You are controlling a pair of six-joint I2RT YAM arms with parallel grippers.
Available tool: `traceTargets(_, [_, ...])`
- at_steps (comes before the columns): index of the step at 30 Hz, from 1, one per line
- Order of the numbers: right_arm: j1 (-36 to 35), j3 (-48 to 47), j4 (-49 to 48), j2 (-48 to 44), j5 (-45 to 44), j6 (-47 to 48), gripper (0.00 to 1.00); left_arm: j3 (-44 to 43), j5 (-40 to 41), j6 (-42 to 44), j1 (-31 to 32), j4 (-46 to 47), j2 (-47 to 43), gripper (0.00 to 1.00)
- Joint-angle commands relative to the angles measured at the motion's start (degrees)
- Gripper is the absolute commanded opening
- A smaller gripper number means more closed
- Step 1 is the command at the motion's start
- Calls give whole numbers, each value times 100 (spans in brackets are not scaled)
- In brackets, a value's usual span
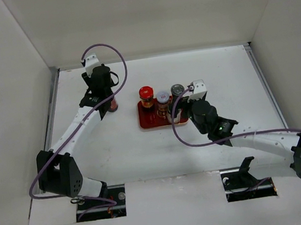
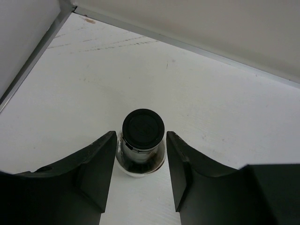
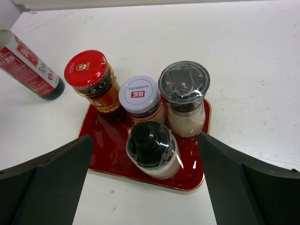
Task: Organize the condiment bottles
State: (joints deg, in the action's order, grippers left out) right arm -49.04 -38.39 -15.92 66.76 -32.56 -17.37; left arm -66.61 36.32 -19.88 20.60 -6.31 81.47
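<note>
The tall clear bottle with a black cap (image 2: 143, 129) and dark contents stands upright on the table, left of the red tray (image 1: 151, 122). It shows a red label in the top view (image 1: 113, 103) and the right wrist view (image 3: 33, 70). My left gripper (image 2: 141, 136) is open, with a finger on each side of the bottle's top. The red-lidded jar (image 3: 89, 70), pale-lidded jar (image 3: 139, 93), grey-lidded shaker (image 3: 183, 84) and short black-capped bottle (image 3: 150, 143) stand on the tray (image 3: 105, 150). My right gripper (image 3: 145, 137) is wide open and empty above the tray's near edge.
White walls enclose the table at the back and on both sides. A metal strip (image 2: 42, 47) runs along the left wall well to the left of the tall bottle. Both arm bases (image 1: 65, 179) sit at the near edge.
</note>
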Motion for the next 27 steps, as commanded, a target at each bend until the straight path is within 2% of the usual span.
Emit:
traceTargets(1, [39,16,-350,30,74,-21,100,-309,-2,142,-60,244,44,41])
traceTargets(6, [39,7,-403,100,118,-30,100,-344,-37,186,-140,332,71,30])
traceTargets(10, [39,16,-420,91,118,-30,100,-318,-11,195,-166,358,88,25])
traceTargets(12, [39,16,-420,65,118,-30,100,-265,68,256,-131,454,79,30])
traceTargets(14, [39,25,-429,65,118,-30,100,-239,174,344,-131,551,106,39])
traceTargets(20, [39,42,-447,30,118,-30,100,-238,201,362,-140,595,141,42])
traceTargets(27, [57,95,-464,-49,118,-30,100,-247,77,362,-122,561,176,22])
